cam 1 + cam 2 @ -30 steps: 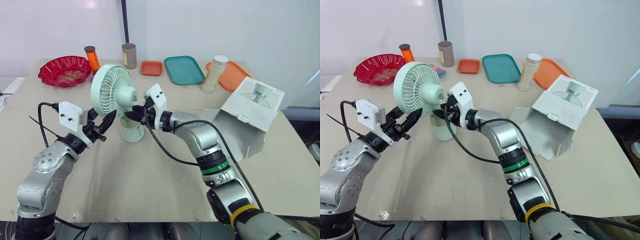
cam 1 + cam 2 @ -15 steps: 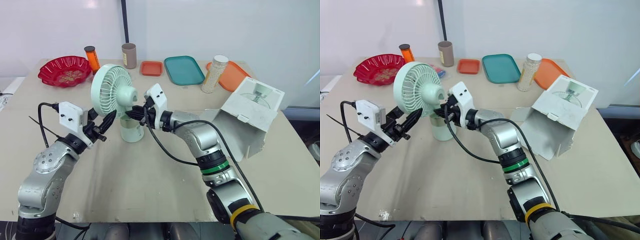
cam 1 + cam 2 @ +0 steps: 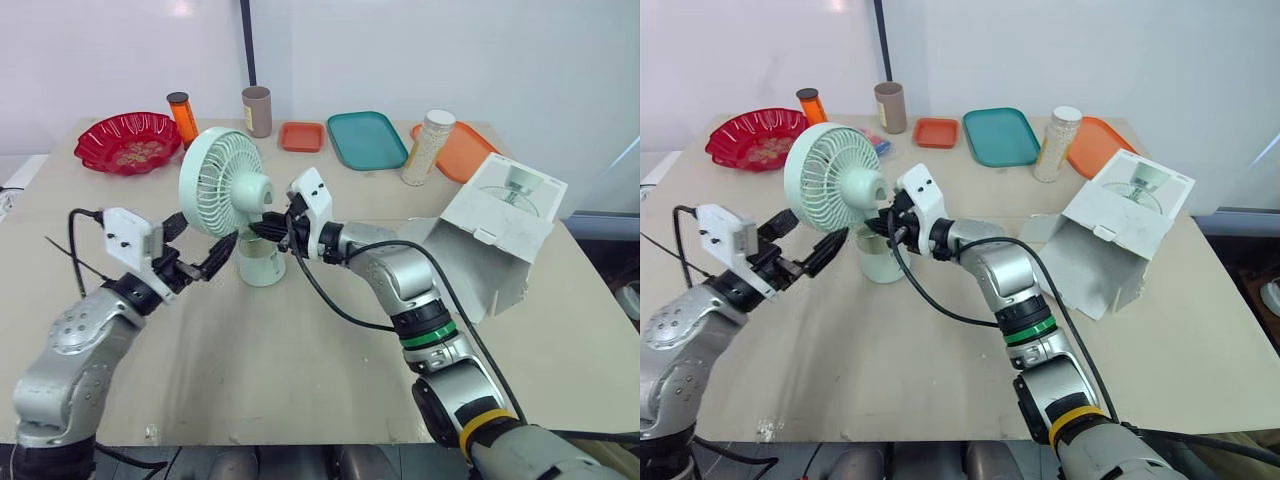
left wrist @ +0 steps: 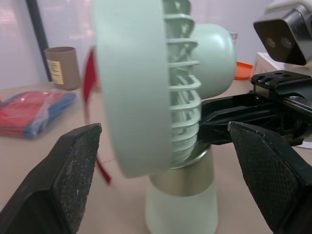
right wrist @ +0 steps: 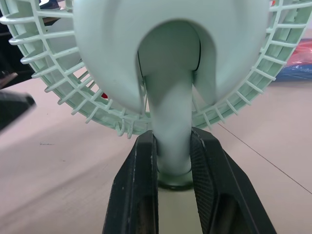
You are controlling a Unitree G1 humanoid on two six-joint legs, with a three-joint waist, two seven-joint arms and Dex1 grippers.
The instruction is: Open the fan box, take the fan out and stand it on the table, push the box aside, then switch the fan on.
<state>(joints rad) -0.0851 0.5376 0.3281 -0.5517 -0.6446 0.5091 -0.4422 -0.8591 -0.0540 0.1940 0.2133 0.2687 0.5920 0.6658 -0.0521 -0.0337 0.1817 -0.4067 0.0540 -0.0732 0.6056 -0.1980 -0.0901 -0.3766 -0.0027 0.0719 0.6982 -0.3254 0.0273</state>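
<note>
On the fan (image 3: 222, 180), right fingers (image 5: 138, 190) clamp its neck; left fingers (image 4: 73, 165) gape nearby.

The fan (image 3: 225, 190) is standing on the table (image 3: 300, 360). The box (image 3: 500, 225) is lying well to the fan's right. Behind the fan, a bowl (image 3: 128, 142) is sitting to its left, a bottle (image 3: 183, 115) and a tube (image 3: 257, 110) are standing straight behind, and a small tray (image 3: 302, 136), a larger tray (image 3: 366, 139), a jar (image 3: 425, 147) and a plate (image 3: 465, 150) are lining up to its right.
</note>
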